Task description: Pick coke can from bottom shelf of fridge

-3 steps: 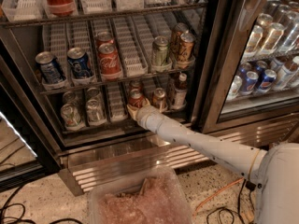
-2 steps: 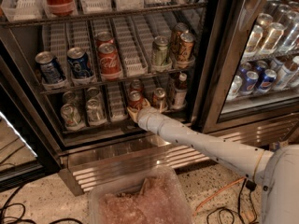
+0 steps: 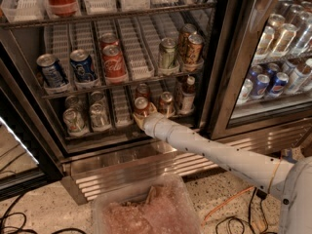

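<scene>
Blue Pepsi cans (image 3: 82, 65) stand in white ribbed trays at the left of the middle rack, with two red cola cans (image 3: 113, 62) just beside them. Below these, on the bottom shelf (image 3: 117, 130) of the fridge (image 3: 222, 82), silver cans (image 3: 74, 120) fill the left lanes.

Further right, in a middle lane of that shelf, the coke can (image 3: 141, 104) stands upright with another red can behind it. My gripper (image 3: 143, 115) is at the can's lower front. Whether it is clamped on the can or apart, I cannot tell. My pale arm (image 3: 214, 152) slants away down to the right.

Right of the coke can stand a darker can (image 3: 165, 101) and a small bottle (image 3: 187, 92).

Under the shelf runs a ribbed steel panel (image 3: 146, 167). Before it a clear plastic bin (image 3: 146, 211) sits on speckled floor (image 3: 44, 208).
</scene>
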